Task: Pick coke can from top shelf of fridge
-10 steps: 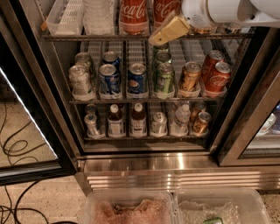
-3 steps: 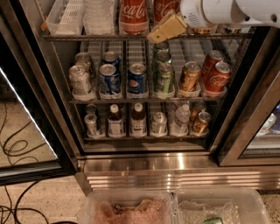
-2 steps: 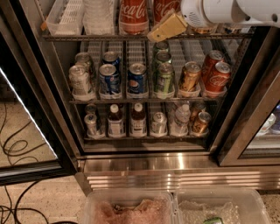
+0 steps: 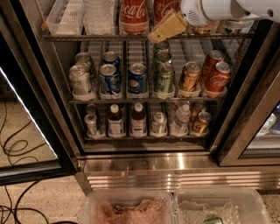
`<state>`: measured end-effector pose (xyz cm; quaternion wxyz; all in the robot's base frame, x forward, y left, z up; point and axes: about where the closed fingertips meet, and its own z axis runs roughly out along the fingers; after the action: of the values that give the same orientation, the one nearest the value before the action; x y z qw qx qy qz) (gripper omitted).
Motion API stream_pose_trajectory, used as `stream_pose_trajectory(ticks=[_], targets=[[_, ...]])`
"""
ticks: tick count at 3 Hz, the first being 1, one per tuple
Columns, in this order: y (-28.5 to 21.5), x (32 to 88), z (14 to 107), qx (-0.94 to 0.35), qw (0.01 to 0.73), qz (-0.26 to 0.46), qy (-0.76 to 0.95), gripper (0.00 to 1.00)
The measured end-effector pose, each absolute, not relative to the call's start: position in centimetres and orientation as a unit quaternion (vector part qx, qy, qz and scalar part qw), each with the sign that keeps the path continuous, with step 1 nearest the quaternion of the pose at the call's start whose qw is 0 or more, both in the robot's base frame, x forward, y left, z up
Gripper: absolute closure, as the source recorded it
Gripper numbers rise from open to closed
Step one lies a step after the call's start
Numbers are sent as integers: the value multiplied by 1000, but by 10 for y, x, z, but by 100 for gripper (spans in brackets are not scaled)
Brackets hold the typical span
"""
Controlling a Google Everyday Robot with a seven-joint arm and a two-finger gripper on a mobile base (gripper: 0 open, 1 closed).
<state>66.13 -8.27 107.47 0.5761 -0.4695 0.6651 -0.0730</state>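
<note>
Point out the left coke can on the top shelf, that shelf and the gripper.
coke can [image 4: 134,13]: camera view, red label.
top shelf [image 4: 87,37]: camera view, front rail.
gripper [image 4: 161,30]: camera view, tan tip, at the top shelf.

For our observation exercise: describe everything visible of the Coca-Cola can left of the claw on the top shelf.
The coke can is glossy red with white script facing out, seemingly metal. It stands upright at the front of the top shelf, its top cut off by the frame. Another red can is at its right. The claw slants just right of its base; contact cannot be told.
</note>
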Motion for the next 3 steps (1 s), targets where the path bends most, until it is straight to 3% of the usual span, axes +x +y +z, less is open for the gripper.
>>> stream_pose_trajectory(ticks=[3], targets=[[-65, 653, 1068, -475, 584, -39, 658, 0]])
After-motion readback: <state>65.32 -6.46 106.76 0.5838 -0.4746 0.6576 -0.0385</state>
